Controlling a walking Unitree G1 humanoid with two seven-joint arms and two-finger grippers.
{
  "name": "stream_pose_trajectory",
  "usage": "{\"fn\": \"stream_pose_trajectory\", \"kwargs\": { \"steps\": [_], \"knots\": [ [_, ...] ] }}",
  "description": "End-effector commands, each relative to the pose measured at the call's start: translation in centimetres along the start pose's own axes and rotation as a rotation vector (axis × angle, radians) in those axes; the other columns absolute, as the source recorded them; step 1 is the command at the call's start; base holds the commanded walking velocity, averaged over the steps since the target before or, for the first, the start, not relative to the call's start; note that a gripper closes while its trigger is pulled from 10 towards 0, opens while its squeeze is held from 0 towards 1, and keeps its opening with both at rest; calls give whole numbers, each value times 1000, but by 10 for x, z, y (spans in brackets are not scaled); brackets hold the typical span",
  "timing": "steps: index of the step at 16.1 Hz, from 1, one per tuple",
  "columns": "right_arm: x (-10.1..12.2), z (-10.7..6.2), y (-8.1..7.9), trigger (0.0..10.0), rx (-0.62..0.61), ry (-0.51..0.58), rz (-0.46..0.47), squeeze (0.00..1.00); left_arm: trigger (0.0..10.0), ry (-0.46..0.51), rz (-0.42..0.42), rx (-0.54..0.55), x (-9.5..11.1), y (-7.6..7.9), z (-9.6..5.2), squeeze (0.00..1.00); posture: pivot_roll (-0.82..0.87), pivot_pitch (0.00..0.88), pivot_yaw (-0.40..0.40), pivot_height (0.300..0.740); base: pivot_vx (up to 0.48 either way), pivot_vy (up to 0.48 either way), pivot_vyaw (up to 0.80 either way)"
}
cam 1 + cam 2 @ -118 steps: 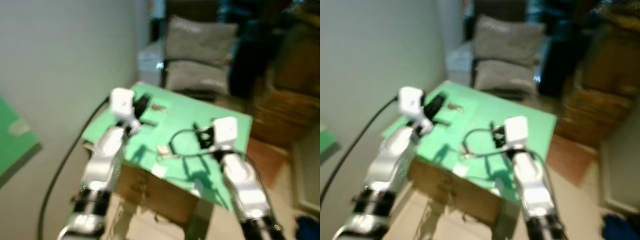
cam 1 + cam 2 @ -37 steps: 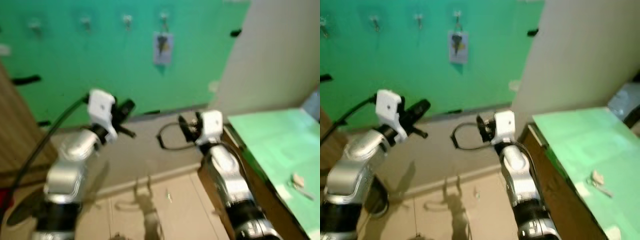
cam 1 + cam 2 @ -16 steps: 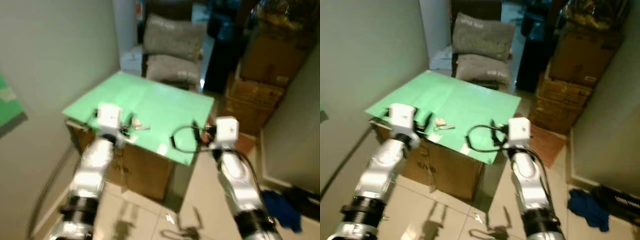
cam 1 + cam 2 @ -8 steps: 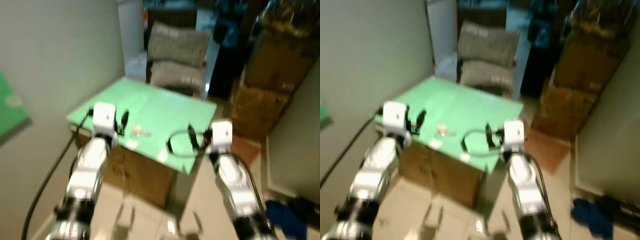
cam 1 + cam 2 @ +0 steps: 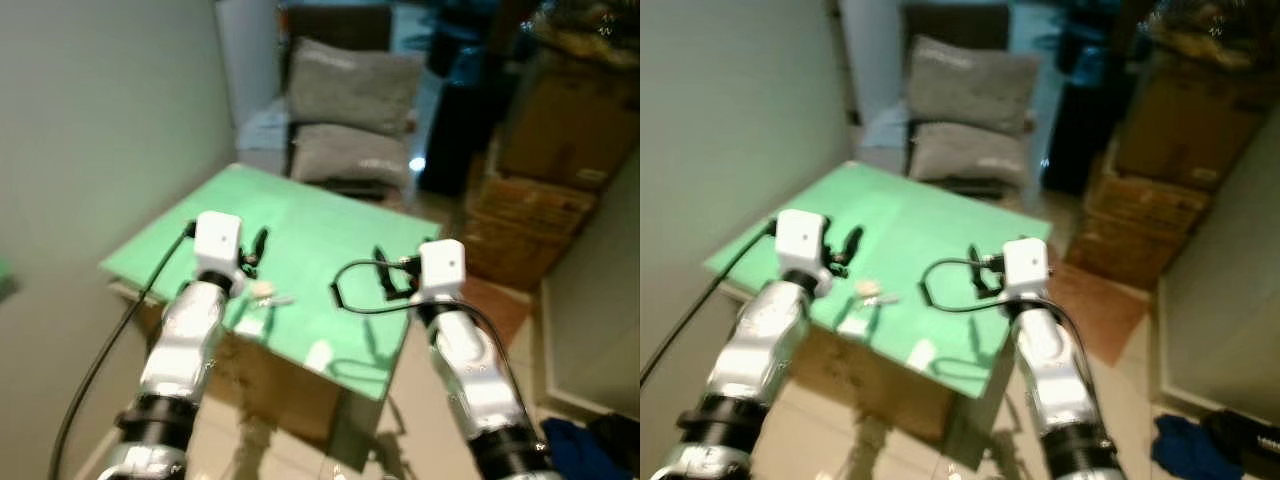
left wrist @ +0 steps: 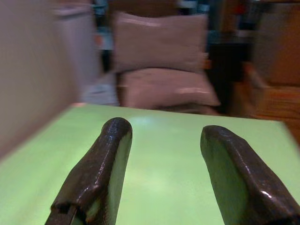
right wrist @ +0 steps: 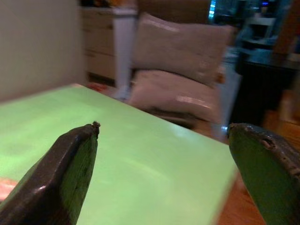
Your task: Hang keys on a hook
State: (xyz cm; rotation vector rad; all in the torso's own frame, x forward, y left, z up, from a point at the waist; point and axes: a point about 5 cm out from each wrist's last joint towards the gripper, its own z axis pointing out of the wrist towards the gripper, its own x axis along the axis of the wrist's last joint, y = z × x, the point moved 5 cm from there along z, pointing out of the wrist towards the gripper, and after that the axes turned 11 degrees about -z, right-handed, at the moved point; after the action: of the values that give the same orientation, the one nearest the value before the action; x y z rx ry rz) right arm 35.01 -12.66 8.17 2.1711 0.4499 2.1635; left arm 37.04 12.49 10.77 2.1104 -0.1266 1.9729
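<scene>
Left gripper [image 5: 252, 247]: spread, empty, hovering over green desk [image 5: 310, 225], poised for pickup. Keys [image 5: 266, 293]: flat on desk just beside it, ungrasped. Right gripper [image 5: 385, 275]: spread wide, empty, above desk's right edge, standing by.

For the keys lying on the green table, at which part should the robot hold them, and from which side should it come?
The keys lie flat on the green table, just to the right of the open left gripper. They are too blurred to tell ring from blade. A judgement: come down from above with the left gripper and pinch the pale, bulkier end, since nothing flat offers a side grip.
</scene>
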Motion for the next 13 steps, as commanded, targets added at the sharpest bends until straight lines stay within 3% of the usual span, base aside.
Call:
{"fn": "stream_pose_trajectory", "kwargs": {
  "steps": [1,3,4,8,10,13],
  "knots": [
    [4,1,-5,10000,9,5,12,0,10000,-1,34,8,3,-8,-1,0,-29,0,5,740,0,480,-744],
    [3,0,-6,10000,11,7,12,0,10000,-9,67,0,3,-8,1,0,-33,0,8,740,0,480,-744],
    [3,-1,-5,10000,5,9,16,0,10000,-7,83,-13,4,-6,2,0,-33,0,8,740,0,480,0],
    [3,-1,-5,10000,10,10,8,0,10000,25,102,-11,12,-4,6,0,-40,0,15,740,0,0,0],
    [4,-1,-5,10000,15,11,5,0,10000,34,80,-51,13,2,6,0,-40,0,15,740,0,431,0],
    [3,-1,-6,10000,21,9,3,0,10000,23,123,-74,10,7,5,0,-41,0,15,740,0,472,0]
  ]
}}
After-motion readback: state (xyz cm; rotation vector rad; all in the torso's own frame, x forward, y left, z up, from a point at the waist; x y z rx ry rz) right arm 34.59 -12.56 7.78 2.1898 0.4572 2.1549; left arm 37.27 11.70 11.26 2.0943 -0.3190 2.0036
